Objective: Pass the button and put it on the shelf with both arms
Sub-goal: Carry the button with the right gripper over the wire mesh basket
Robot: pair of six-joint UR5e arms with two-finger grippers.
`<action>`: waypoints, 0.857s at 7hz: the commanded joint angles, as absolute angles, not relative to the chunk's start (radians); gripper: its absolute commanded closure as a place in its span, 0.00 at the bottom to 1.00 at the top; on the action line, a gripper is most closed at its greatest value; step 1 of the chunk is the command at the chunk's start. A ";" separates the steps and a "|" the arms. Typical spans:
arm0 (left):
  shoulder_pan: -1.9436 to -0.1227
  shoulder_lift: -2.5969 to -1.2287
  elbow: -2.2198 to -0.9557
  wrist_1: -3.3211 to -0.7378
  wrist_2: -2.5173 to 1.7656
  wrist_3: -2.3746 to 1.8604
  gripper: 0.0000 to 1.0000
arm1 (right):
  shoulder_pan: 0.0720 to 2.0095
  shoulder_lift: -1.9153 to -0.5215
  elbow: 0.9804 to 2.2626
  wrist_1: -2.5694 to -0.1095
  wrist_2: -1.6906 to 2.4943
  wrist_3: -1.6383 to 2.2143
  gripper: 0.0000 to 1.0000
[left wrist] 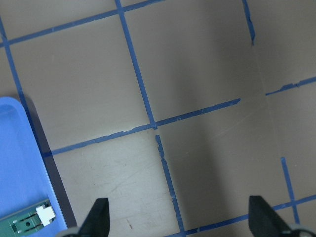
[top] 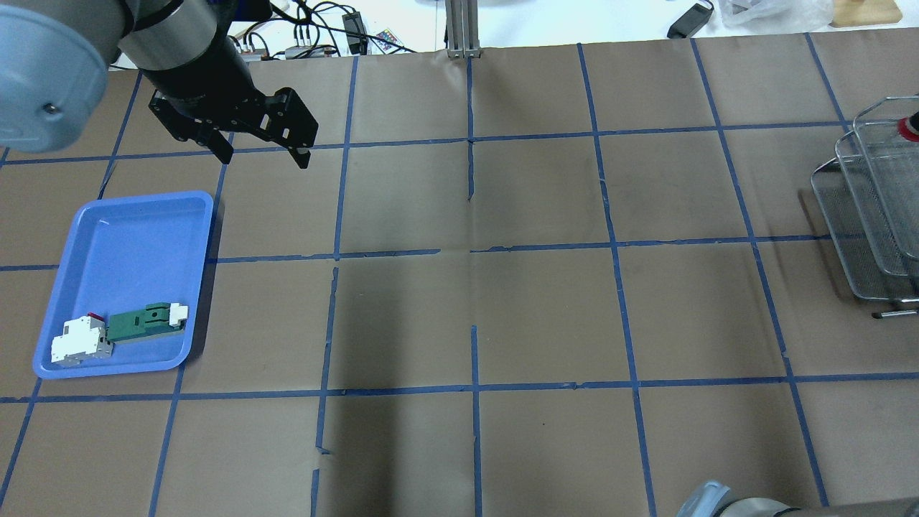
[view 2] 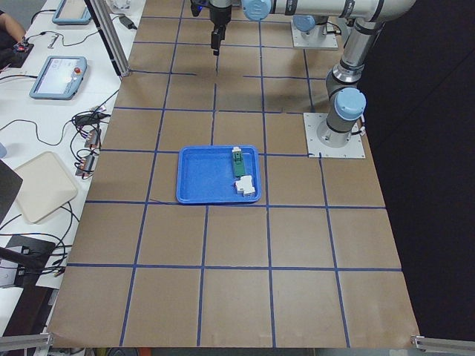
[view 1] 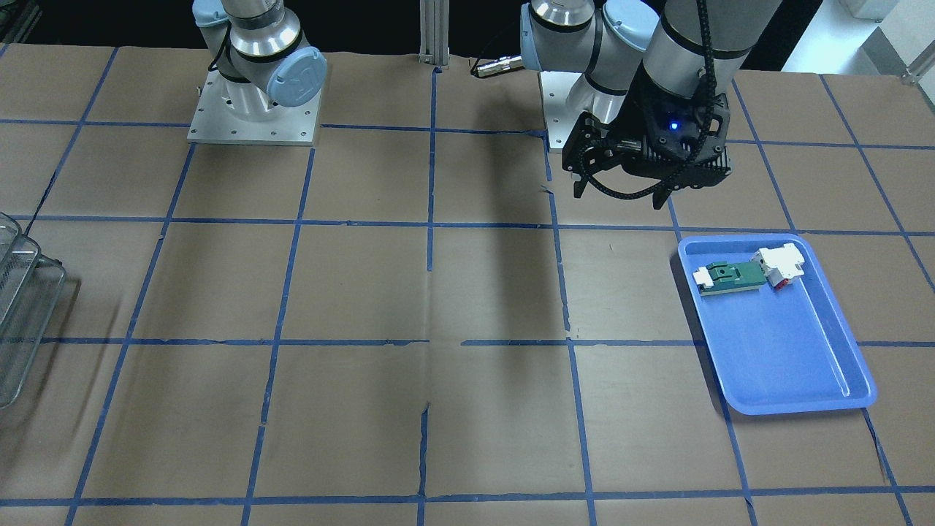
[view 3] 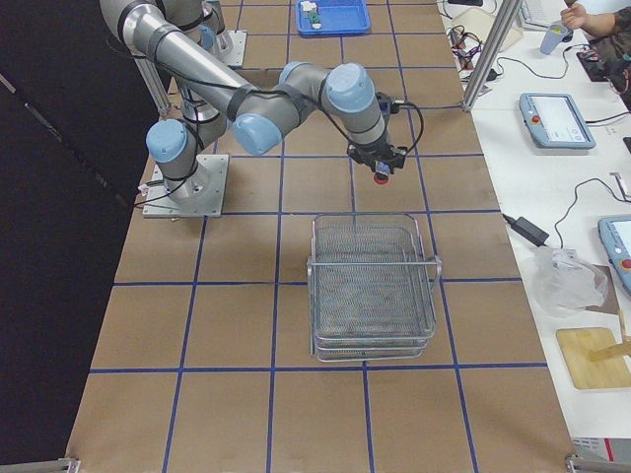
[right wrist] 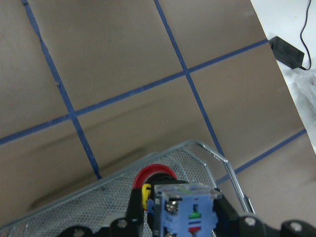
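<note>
The button (right wrist: 173, 200), with a red cap and a blue end block, sits between the fingers of my right gripper (right wrist: 177, 215), which is shut on it. The gripper (view 3: 380, 169) holds it just above the far rim of the grey wire-mesh shelf (view 3: 373, 286). The button's red cap (top: 912, 127) shows over the shelf (top: 865, 215) at the overhead view's right edge. My left gripper (top: 262, 152) is open and empty, hovering above the table beside the blue tray (top: 122, 237). It also shows in the front view (view 1: 621, 196).
The blue tray (view 1: 785, 351) holds a green-and-white connector (view 1: 730, 276) and a white block (view 1: 780, 261). The shelf (view 1: 22, 307) stands at the table's end on my right. Brown paper with blue tape lines covers the table. Monitors, cables and tablets lie beyond the far edge.
</note>
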State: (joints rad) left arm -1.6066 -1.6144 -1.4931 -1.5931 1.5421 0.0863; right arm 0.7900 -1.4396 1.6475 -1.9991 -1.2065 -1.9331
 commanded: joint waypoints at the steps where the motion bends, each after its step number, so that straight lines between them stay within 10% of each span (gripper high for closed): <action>1: -1.611 -1.615 -1.488 -1.617 1.540 0.075 0.00 | 0.727 -1.389 1.651 -2.028 -1.206 -2.015 1.00; 4: -1.606 -1.612 -1.486 -1.614 1.537 0.080 0.00 | 0.727 -1.321 1.646 -2.097 -1.264 -1.999 1.00; 6: -1.606 -1.612 -1.486 -1.606 1.537 0.080 0.00 | 0.727 -1.325 1.652 -2.083 -1.316 -1.933 0.36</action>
State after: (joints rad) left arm -1.6064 -1.6123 -1.4865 -1.6100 1.5356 0.0794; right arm 0.7272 -1.3228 1.6487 -2.0881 -1.2767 -1.9793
